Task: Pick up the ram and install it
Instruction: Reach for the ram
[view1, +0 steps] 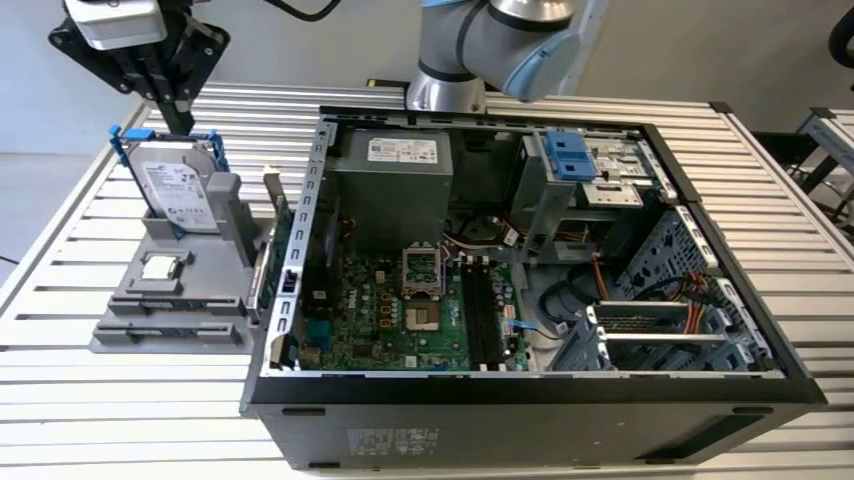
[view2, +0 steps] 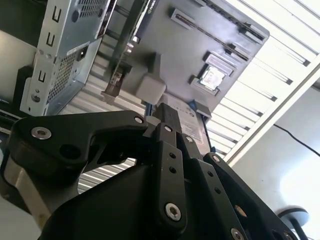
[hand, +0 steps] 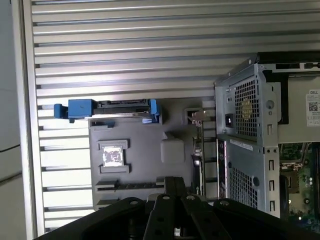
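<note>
The ram (view1: 274, 225) is a thin dark board standing on edge in a slot of the grey holder (view1: 167, 310), in front of the processor chip. It shows edge-on in the first wrist view (hand: 199, 150) and as a dark strip in the second wrist view (view2: 126, 47). My gripper (view1: 179, 122) hangs high at the exterior view's left, just above the upright silver hard drive (view1: 175, 185) and apart from the ram. In both wrist views its black fingers (view2: 166, 114) (hand: 175, 181) sit close together with nothing between them.
A square silver processor chip (view1: 160, 267) lies in the holder (hand: 145, 165) in front of the hard drive (hand: 112, 107). Inside the case, the green motherboard (view1: 387, 310) carries long black memory slots (view1: 483, 310), with the power supply (view1: 387, 175) behind and drive cages (view1: 667, 330) at the right.
</note>
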